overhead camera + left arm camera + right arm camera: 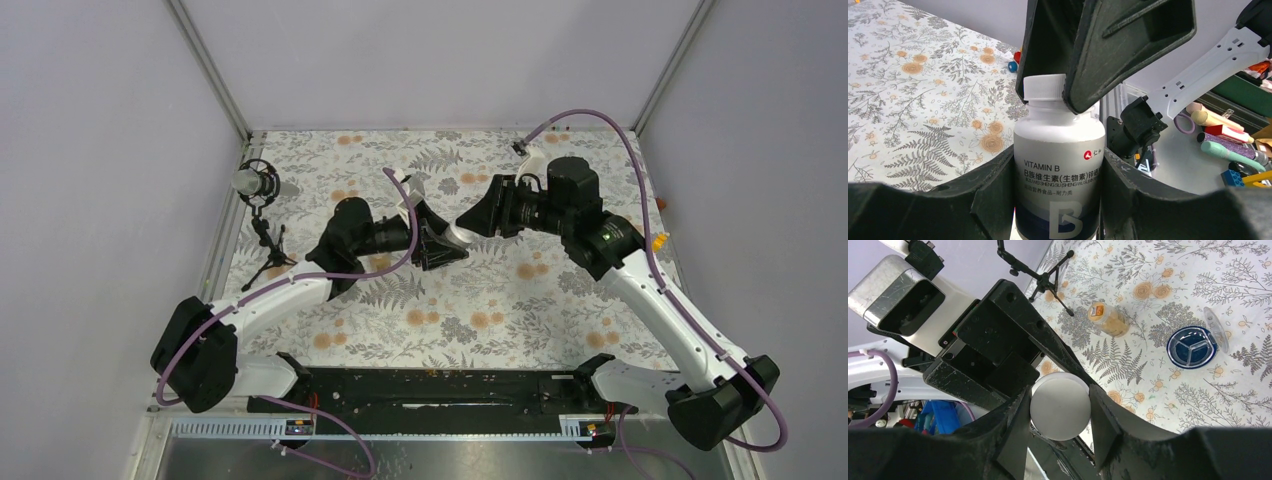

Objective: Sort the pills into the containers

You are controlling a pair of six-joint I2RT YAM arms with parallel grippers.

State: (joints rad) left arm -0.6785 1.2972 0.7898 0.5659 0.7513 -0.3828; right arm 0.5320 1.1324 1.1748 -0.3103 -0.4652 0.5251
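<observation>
From above, my left gripper and my right gripper meet nose to nose over the floral-printed tablecloth, with a white cap showing between them. A grey microphone on a small black tripod stands well apart by the left wall.

In my left wrist view, my left jaws are clenched on the body of the white plastic vitamin bottle with a dark blue base band. My right fingers crowd its top, pinching the white ribbed screw cap.

In my right wrist view, my right jaws grasp that cap on both sides. On the cloth beyond sits an amber translucent pill bottle, and apart from it a round dark blue three-compartment pill case, with a clear round lid at its rim
</observation>
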